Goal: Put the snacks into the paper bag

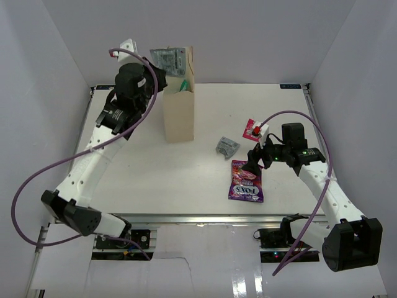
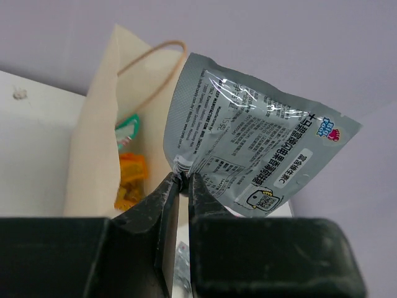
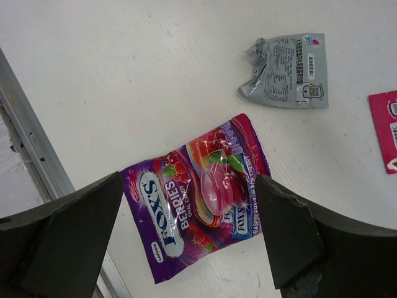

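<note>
Pinching a silver-grey packet [image 2: 260,155] by its edge at the open mouth of the paper bag [image 2: 93,149], the left tool [image 2: 183,179] appears mid-delivery and next needs to centre over the opening and let go, while the right tool [image 3: 186,242] hangs spread above the purple packet [image 3: 162,214] on the table [image 3: 124,62].

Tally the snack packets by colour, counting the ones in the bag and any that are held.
Silver-grey packets: 2
Purple packet: 1
Pink-red packet: 1
Orange packet: 1
Teal packet: 1
Total: 6
</note>
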### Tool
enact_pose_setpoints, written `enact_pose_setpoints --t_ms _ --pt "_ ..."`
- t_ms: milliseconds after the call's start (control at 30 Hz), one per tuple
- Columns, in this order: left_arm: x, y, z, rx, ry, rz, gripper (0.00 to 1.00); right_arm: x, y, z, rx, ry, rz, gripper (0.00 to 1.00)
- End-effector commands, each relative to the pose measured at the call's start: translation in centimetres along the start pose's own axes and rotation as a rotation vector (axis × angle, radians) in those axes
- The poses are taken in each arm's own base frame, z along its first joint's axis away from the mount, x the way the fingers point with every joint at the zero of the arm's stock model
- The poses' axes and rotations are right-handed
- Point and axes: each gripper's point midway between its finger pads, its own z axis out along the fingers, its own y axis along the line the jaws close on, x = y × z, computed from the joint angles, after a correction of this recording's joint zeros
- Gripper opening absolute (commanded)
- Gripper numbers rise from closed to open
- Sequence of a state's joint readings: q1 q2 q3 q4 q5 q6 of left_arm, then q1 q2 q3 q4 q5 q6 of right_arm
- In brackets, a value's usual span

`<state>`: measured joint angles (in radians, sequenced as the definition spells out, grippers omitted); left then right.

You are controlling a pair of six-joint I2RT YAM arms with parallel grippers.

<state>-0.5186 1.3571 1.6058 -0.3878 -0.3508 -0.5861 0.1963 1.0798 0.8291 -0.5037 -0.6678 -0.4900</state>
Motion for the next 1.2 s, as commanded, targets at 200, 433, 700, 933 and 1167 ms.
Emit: enact_pose_setpoints --t_ms 200,433,700,933,1167 --pt "1.1 3.0 7.6 -0.084 0.066 0.097 0.0 -1.8 -0.9 -0.8 0.038 -0.04 -0.061 0.92" --pt "2.6 3.4 9.1 -0.077 0.108 0.102 0.0 -1.9 -1.2 -0.6 0.04 -0.043 -0.058 0.92" --pt "3.6 4.0 8.1 -0.075 0.135 0.092 0.54 -2.1 -1.9 0.1 0.043 -0.055 -0.027 0.92" --pt "1.4 3.2 6.1 -0.049 0.093 0.087 0.73 -2.7 -3.8 2.0 0.07 -0.051 0.18 0.9" --pt "-0.1 0.5 2.3 0.119 0.091 0.14 0.84 -1.5 -7.5 8.9 0.197 0.18 0.338 0.91"
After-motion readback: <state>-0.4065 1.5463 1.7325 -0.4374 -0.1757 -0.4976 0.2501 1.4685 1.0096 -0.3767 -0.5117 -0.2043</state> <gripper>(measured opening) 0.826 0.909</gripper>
